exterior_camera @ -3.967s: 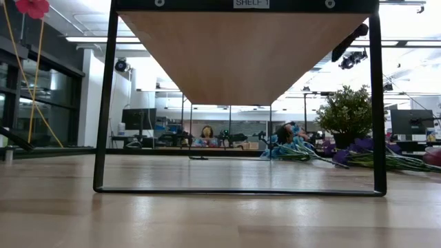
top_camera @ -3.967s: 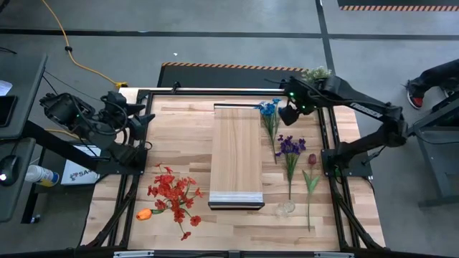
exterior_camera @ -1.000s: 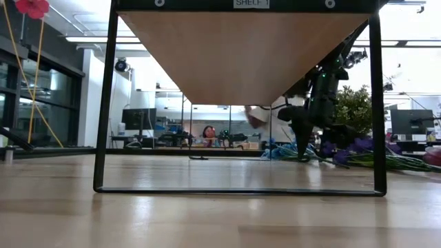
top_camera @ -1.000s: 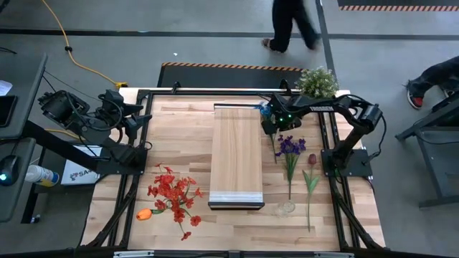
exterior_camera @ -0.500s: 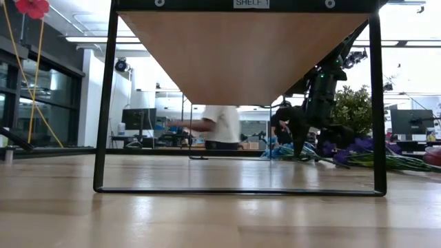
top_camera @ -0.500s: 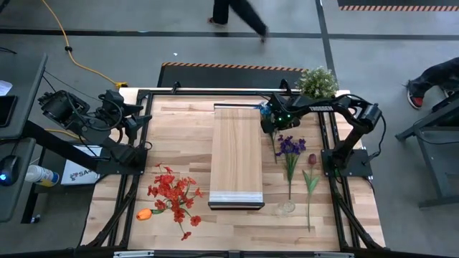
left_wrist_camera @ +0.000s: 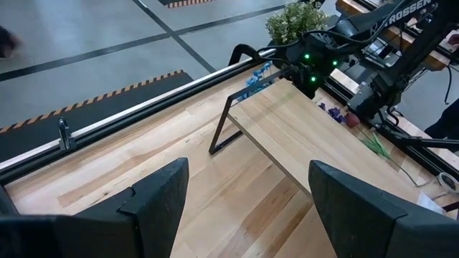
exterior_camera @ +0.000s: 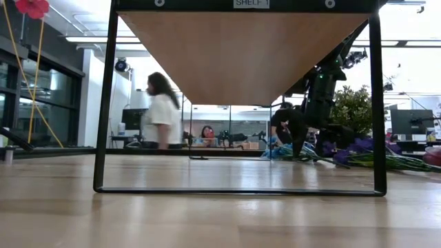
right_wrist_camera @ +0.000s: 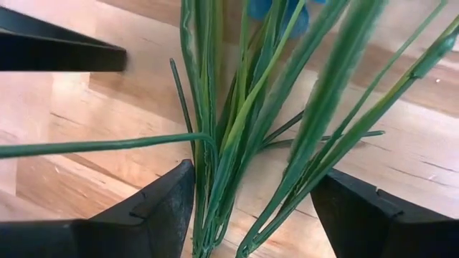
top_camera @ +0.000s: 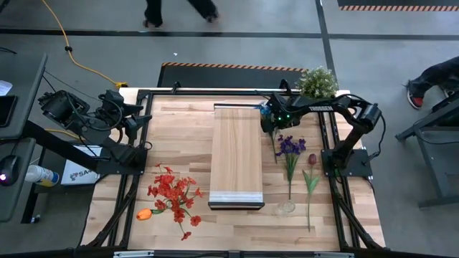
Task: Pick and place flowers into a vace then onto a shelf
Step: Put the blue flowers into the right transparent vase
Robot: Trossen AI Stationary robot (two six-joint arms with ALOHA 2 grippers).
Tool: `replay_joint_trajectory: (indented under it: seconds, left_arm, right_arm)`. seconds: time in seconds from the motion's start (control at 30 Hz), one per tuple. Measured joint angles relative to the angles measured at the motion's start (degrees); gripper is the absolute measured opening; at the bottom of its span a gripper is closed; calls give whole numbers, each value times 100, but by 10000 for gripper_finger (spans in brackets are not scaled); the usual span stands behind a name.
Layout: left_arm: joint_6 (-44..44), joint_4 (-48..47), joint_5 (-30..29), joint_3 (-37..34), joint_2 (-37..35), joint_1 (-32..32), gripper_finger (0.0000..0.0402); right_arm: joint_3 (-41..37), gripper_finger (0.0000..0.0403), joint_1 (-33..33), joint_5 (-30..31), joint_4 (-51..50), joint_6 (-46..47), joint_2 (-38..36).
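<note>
My right jaws (right_wrist_camera: 251,215) stand open astride the blue flowers' (top_camera: 268,109) thin green stems, low at the table's (top_camera: 179,136) far edge, tight beside the shelf's (top_camera: 235,154) corner. Purple flowers (top_camera: 290,146) lie just past them. My left jaws (left_wrist_camera: 244,208) hang open over the table's left side, with bare slatted wood ahead. Neither arm has shifted over the last second; a person behind has walked left.

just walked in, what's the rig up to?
The right gripper is down over the blue flowers at the far right of the shelf, jaws open with the green stems between its fingers, not yet closed. The left gripper waits open at the table's left edge. Red flowers and purple flowers lie on the table.
</note>
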Motion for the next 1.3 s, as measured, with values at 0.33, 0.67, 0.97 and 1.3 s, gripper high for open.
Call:
replay_joint_trajectory:
  seconds: [0.33, 0.67, 0.97, 1.3]
  left_arm:
    - [2, 0, -2, 0, 0, 2, 321]
    - [16, 0, 0, 0, 0, 0, 321]
    - [37, 0, 0, 0, 0, 0, 321]
    - [35, 0, 0, 0, 0, 2, 321]
  right_arm:
    - [0, 240, 0, 160, -129, 9, 0]
    - [-7, 192, -4, 189, -150, 310, 2]
    - [-11, 124, -7, 89, -64, 562, 4]
    - [-22, 50, -4, -398, 405, 864, 19]
